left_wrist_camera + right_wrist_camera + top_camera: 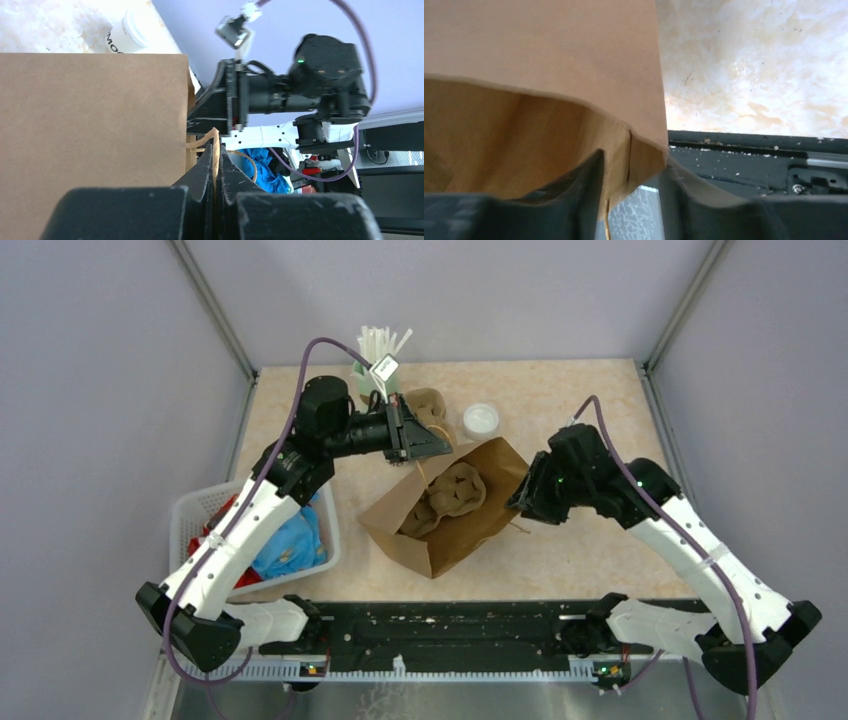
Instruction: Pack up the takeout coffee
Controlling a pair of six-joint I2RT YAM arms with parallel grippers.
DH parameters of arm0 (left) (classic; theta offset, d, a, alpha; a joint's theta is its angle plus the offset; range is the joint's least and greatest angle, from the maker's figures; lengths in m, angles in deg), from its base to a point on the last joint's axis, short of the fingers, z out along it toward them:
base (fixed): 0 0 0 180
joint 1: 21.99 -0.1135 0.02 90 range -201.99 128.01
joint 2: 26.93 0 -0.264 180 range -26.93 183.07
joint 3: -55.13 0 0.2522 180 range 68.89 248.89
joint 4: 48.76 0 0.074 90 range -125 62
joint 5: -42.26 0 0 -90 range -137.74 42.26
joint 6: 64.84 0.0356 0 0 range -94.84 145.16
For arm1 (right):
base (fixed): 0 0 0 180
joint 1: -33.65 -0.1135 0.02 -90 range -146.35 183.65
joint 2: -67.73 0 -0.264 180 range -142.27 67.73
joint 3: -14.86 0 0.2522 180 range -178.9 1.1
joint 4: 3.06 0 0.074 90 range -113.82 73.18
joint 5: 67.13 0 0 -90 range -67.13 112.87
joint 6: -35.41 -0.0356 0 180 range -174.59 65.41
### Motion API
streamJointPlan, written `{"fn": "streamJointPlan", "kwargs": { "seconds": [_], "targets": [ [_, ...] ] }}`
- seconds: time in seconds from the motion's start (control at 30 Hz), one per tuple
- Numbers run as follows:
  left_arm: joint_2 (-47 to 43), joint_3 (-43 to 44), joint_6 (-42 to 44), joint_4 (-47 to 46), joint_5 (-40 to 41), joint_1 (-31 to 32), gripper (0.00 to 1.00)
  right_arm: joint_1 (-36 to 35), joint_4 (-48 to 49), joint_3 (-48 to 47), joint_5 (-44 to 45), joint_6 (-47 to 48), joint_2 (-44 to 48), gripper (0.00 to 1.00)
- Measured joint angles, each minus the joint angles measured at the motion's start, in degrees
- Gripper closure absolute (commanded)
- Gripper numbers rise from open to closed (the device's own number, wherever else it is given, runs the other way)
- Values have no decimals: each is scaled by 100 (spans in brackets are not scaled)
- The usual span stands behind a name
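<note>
Coffee cup (480, 420) stands upright on the table (585, 545), lid up, long axis vertical. It is just beyond the paper bag (462, 540), not in it.

Left gripper (425, 445): jaws pinched together on the bag's twine handle (202, 140).

Right gripper (631, 175): jaws apart, straddling the bag's rim. Contact with the paper is unclear.

I see the paper bag (450, 545) open, pulp tray (452, 495) inside it. 1 takeout coffee (480, 420) stands just behind the bag. I have left gripper (430, 445) at its back-left rim, right gripper (516, 502) at its right rim.
</note>
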Motion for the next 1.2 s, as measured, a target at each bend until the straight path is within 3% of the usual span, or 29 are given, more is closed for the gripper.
{"fn": "streamJointPlan", "kwargs": {
  "seconds": [0.1,0.2,0.37,0.47,0.53,0.63,0.73,0.87,0.93,1.0,1.2],
  "targets": [
    [22,144,-4,7,-13,0,100,-7,299,258,-114,-382,-221,91],
    [116,490,-59,142,4,-2,100,-48,321,107,-197,-654,-417,100],
    [341,1541,-369,734,273,-92,100,-79,83,-885,-369,-1270,-332,100],
    [251,1740,-734,861,317,-273,100,-79,212,-804,-448,-1764,205,100],
    [122,1519,-911,839,382,-420,100,-79,435,-332,-409,-2015,638,100],
    [-92,494,-968,776,293,-708,100,-42,671,610,-249,-2190,1067,100],
    [245,129,-997,1003,-28,-977,100,26,640,940,-245,-2192,743,100],
    [986,1102,-903,1152,-271,-1016,100,24,111,-693,-201,-1676,-352,100],
    [874,1565,-892,708,-380,-990,100,26,35,-1631,-129,-1379,-686,100],
    [671,1582,-868,509,-369,-986,100,26,212,-1982,-96,-1172,-649,100],
    [20,129,-769,557,-564,-1054,100,92,699,-225,-52,-1082,157,100]
  ]
}}
